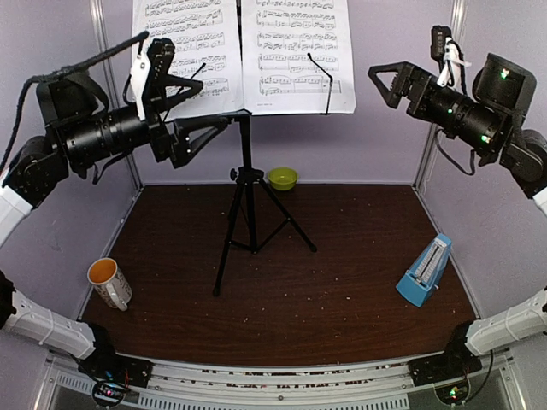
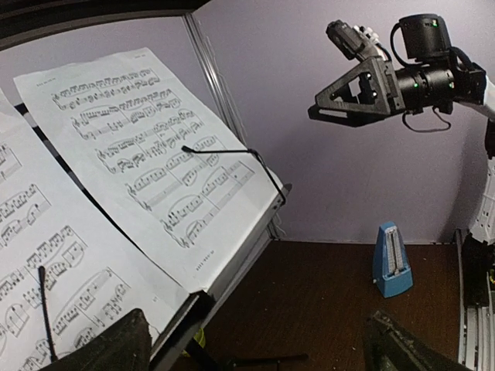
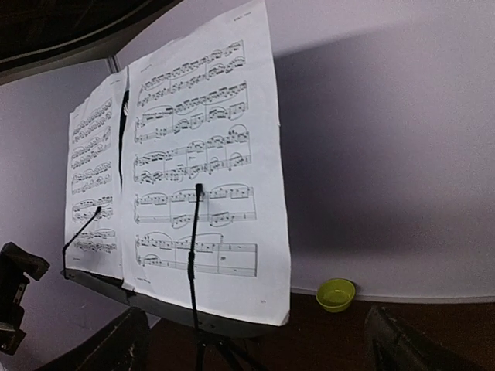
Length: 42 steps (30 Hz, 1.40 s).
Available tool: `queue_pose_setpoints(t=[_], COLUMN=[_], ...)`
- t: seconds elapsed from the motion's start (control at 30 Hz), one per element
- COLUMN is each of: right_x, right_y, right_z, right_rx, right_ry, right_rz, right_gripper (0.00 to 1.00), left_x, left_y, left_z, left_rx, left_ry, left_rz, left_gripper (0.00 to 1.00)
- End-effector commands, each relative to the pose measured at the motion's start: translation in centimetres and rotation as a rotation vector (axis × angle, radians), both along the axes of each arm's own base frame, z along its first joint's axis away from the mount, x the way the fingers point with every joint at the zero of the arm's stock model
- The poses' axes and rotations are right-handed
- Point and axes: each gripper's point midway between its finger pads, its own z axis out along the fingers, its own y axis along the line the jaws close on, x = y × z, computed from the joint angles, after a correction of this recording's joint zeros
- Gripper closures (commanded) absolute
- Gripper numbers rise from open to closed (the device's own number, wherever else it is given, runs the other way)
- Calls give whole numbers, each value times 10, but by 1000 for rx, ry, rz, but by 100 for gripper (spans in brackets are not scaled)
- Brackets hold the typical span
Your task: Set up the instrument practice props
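Observation:
The black tripod music stand (image 1: 248, 213) stands mid-table. Two white sheet-music pages (image 1: 295, 51) rest on its desk, each held by a thin black wire arm. They also show in the left wrist view (image 2: 147, 162) and the right wrist view (image 3: 209, 178). The blue pyramid metronome (image 1: 425, 272) stands upright at the right front, also in the left wrist view (image 2: 389, 261). My left gripper (image 1: 215, 102) is open and empty, raised by the left page's lower corner. My right gripper (image 1: 380, 85) is open and empty, raised to the right of the pages and apart from them.
A white-and-orange mug (image 1: 109, 282) stands at the left front. A lime-green bowl (image 1: 283, 178) sits by the back wall behind the stand, also in the right wrist view (image 3: 336, 294). Purple walls close the back and sides. The tripod legs spread over the brown table (image 1: 342, 290).

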Motion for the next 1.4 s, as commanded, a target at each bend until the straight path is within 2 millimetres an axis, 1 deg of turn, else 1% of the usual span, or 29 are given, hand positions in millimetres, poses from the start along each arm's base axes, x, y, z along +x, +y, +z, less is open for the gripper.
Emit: queue_pose_setpoints(t=[0.0,0.1,0.13,0.27,0.33,0.37,0.47,0.63,0.67,0.73,0.8,0.9,1.13,1.37], right_x=[-3,-9,-13,-27,-34,-38,-50,-70,-72,-77,-81,-82,-61,-35], right_y=[-50,-79,-86,-123,-141,-151,-173,-203,-204,-207,-209,-214,-210,-205], right_z=[-53,-91,-102,-144,-161,-170,-199,-248,-258,-274,-287,-302,-319,-336], right_rx=[-75,-141,-154,-146,-151,-133,-120,-161,-185,-138,-76,-53,-37,-38], right_ry=[173,275,309,457,527,570,701,913,948,1008,1056,1100,1119,1126], right_rz=[-176,-279,-302,-435,-503,-555,-676,-916,-935,-969,-994,-1050,-1087,-1085], right_gripper=[1,0,0,0,0,0,0,0,0,0,0,0,0,0], left_x=[-6,-13,-15,-12,-10,-9,-6,0,1,2,3,3,3,3], left_y=[-9,-14,-15,-16,-16,-17,-19,-23,-23,-23,-23,-23,-27,-25], left_z=[-47,-74,-80,-107,-120,-125,-139,-149,-150,-149,-149,-150,-154,-156], left_rx=[75,99,97,86,96,99,104,104,104,101,102,104,120,138], left_ry=[62,119,134,193,216,224,248,263,264,263,262,261,258,255], left_rz=[16,3,-2,12,25,29,37,56,60,67,70,71,61,67], left_gripper=[2,2,2,2,2,2,2,2,2,2,2,2,2,2])
